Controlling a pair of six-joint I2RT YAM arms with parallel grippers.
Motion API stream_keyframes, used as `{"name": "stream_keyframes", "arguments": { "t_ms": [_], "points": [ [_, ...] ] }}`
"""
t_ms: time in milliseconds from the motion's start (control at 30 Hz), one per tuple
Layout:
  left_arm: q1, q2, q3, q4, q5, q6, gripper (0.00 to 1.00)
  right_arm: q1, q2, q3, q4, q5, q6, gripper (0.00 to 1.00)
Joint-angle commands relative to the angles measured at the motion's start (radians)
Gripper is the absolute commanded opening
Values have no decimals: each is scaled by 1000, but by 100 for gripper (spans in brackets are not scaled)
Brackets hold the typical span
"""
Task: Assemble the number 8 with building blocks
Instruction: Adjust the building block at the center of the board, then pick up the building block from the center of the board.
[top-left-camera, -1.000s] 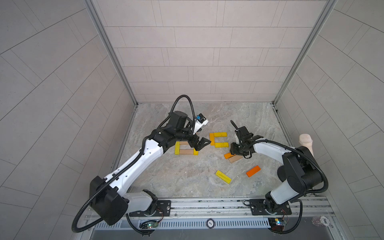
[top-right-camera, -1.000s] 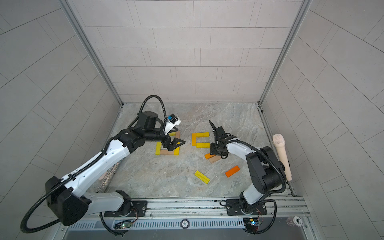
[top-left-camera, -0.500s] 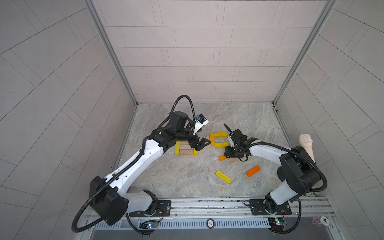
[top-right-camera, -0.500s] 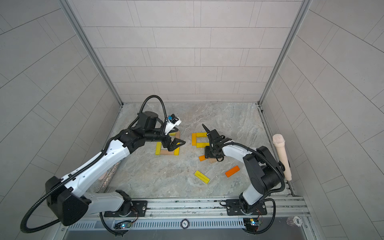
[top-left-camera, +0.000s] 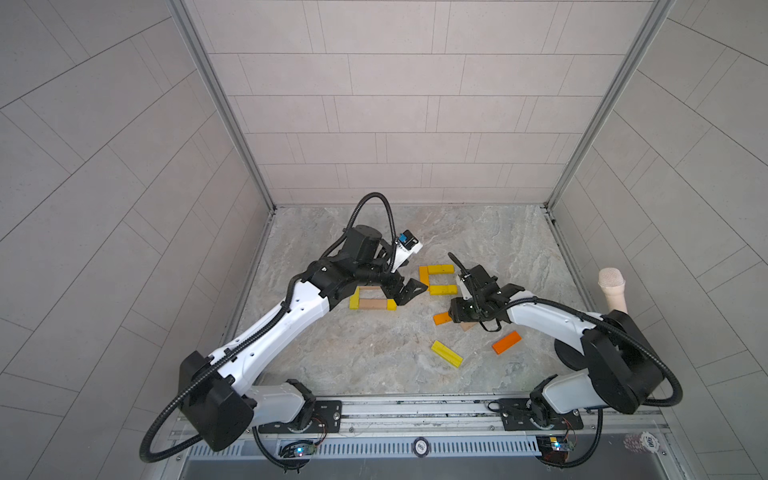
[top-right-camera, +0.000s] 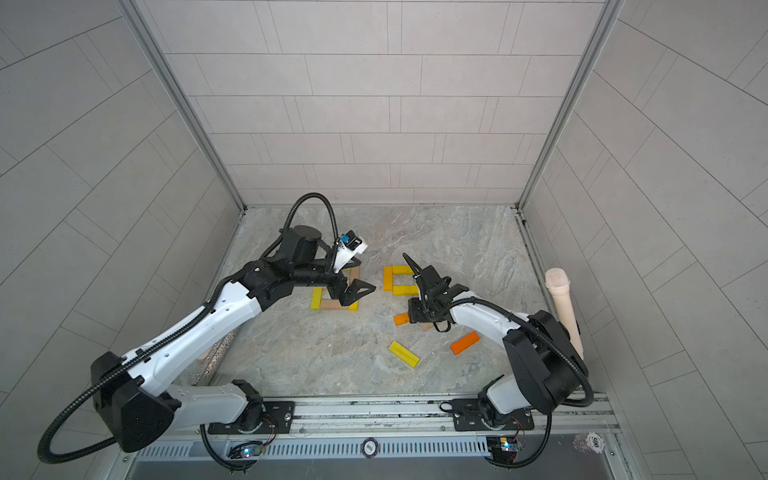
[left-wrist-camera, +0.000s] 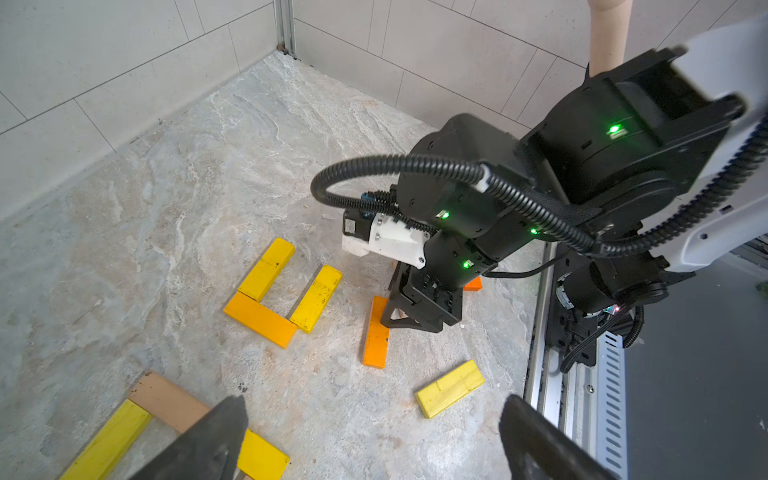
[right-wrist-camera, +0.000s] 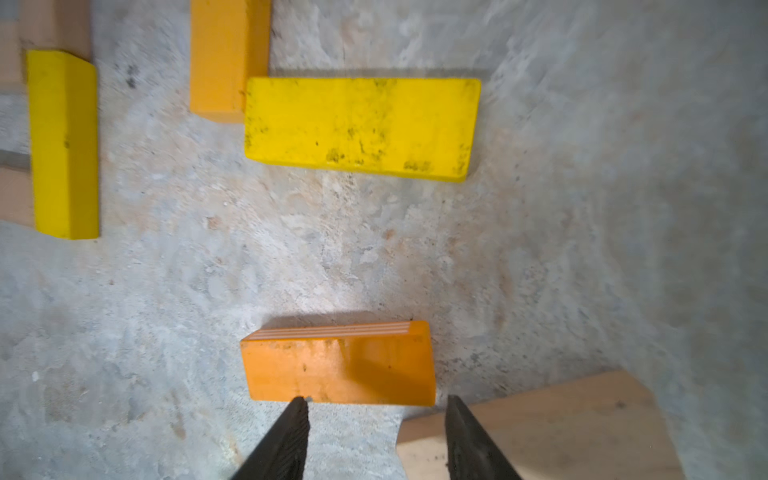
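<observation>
With 12 o'clock at the back wall, the left loop (top-left-camera: 354, 298) of yellow and tan bars sat near 9 o'clock of the table's (top-left-camera: 374, 365) middle, partly under the left arm. The left fingers (left-wrist-camera: 208, 440) hung spread wide and empty just off its 3 o'clock side, so a sideways swing from there could have clipped the nearest yellow bar and knocked that square askew. Next came the unfinished loop (top-left-camera: 423, 275): an orange bar at 9 o'clock, yellow bars at 12 and 6, and the 3 o'clock side open, so the number 8 was not yet built. At its 6 o'clock a loose orange block (right-wrist-camera: 338, 361) lay flat. The right fingers (right-wrist-camera: 282, 449) were part open and gripping nothing, with one tip seemingly against the block's long edge. An off-centre nudge would likely have spun the block, or rammed it into the 6 o'clock yellow bar and pushed the loop out of square. Closing there would have caught only air. A tan block (right-wrist-camera: 540, 428) just beside the other finger, at the orange block's 4 o'clock, risked being dragged along. With both wrists near each other, a careless reach could have made them collide. Farther toward 4 o'clock, a yellow block (top-left-camera: 446, 353) and another orange block (top-left-camera: 506, 342) lay well apart from that risk.
</observation>
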Motion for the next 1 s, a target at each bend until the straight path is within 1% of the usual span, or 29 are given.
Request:
{"name": "stream_keyframes", "arguments": {
  "t_ms": [0,100,233,300,400,533,667,833,967],
  "points": [
    [-29,-21,-22,27,-58,-63,100,5,-118,-24,-55,54,-12,56],
    [-80,-1,-42,29,-144,-98,98,1,-242,-50,-110,83,-25,57],
    [-175,54,-52,53,-253,-101,96,-4,-419,-78,-205,114,-44,60],
    [-205,100,-38,55,-276,-109,94,-5,-490,-93,-235,122,-47,61],
    [-229,179,-6,54,-287,-120,91,-5,-594,-128,-254,132,-24,64],
    [-268,285,30,54,-367,-124,84,-4,-749,-189,-278,164,9,68],
    [-287,381,54,83,-413,-157,78,-6,-891,-212,-313,185,49,69],
    [-333,504,116,80,-467,-162,72,-6,-996,-214,-390,232,96,69],
    [-350,594,179,55,-480,-165,69,-6,-1012,-210,-401,238,102,69]
  ]
}}
